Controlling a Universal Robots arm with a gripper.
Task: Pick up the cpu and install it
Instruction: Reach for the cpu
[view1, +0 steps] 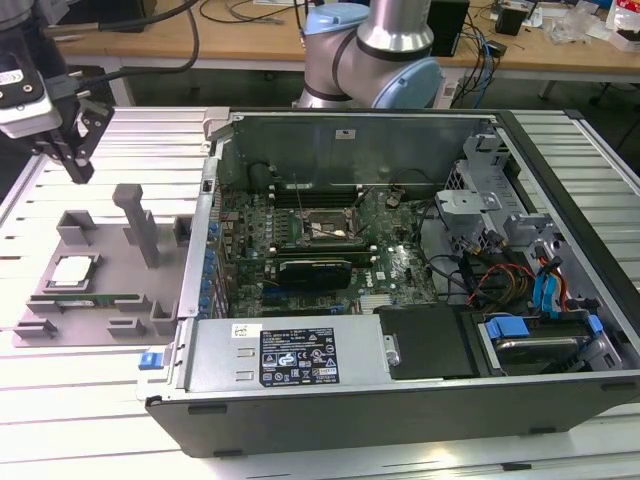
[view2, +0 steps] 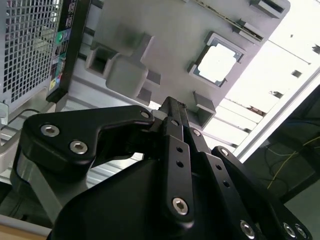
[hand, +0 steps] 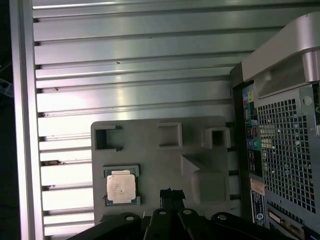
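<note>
The cpu (view1: 75, 272), a small square chip with a shiny silver top, lies flat in a recess of the grey holder tray (view1: 105, 250) at the exterior view's left. It also shows in both wrist views (view2: 217, 64) (hand: 121, 186). My gripper (view1: 80, 170) hangs in the air above and behind the tray, apart from the cpu. Its black fingers are shut with nothing between them in both wrist views (view2: 172, 103) (hand: 171, 193). The dark metal-framed socket (view1: 322, 228) sits on the motherboard inside the open computer case (view1: 400, 370).
A thin green memory stick (view1: 115, 298) lies in the tray beside the cpu, and a grey post (view1: 138, 222) rises from the tray. The case wall (hand: 280, 150) stands close to the tray. Cables and drive bays (view1: 530, 290) fill the case's right side. A ribbed metal table (hand: 135, 60) lies underneath.
</note>
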